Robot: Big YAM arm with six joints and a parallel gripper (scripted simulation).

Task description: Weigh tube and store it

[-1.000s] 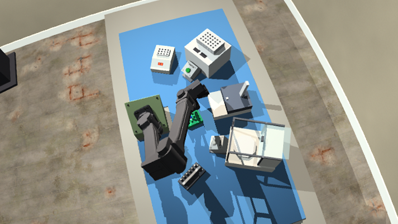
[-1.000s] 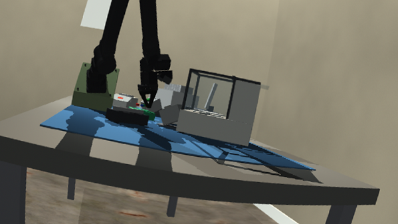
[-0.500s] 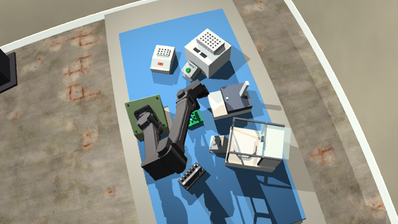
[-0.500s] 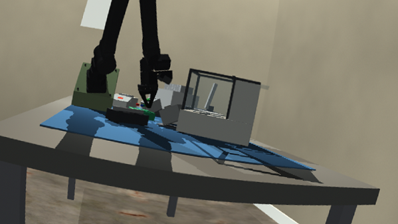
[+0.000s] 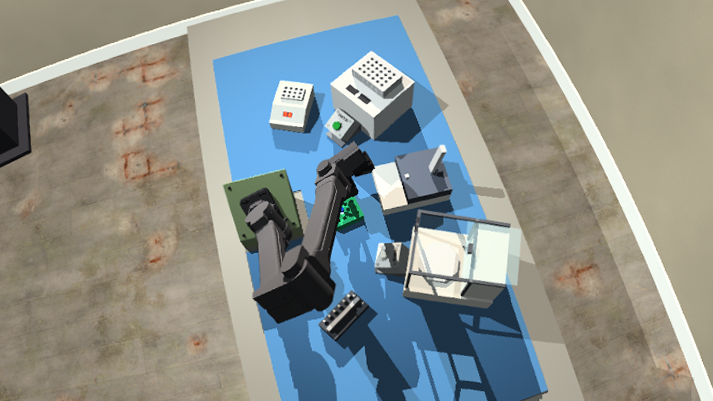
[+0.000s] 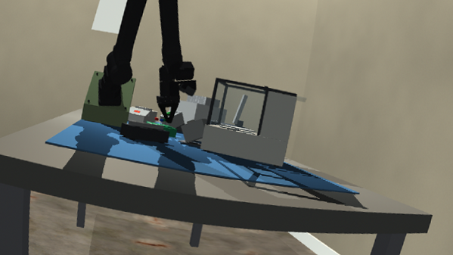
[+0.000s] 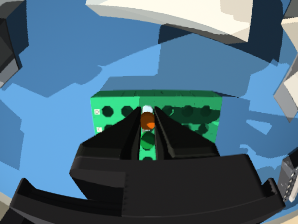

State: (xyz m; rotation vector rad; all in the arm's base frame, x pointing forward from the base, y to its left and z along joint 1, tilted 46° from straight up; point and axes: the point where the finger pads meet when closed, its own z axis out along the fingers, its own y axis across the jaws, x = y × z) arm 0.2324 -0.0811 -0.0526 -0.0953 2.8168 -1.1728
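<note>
My gripper (image 6: 168, 119) (image 7: 147, 112) points down over the green tube rack (image 5: 357, 217) (image 7: 102, 119). It is shut on tube A, whose orange cap (image 7: 147, 121) shows between the fingertips in the wrist view. The tube stands upright at the rack; its lower part is hidden. The balance (image 5: 445, 298) (image 6: 244, 146) has its top pane (image 5: 514, 257) slid to the back, so its box is open above the pan (image 5: 440, 260), which bears no tube. The dry block (image 5: 282, 122) (image 6: 142, 115) is at the far left of the stations. The lamp cannot be made out.
The mixer (image 5: 376, 115) stands behind the dry block, its green-button panel (image 5: 341, 123) in front. The spectrophotometer (image 5: 390, 184) has its lid raised. The balance's sloping front panel (image 5: 389, 255) faces the arm. The black magnet block (image 5: 343, 313) is at the right. A green cap (image 7: 147, 140) sits close to the fingers.
</note>
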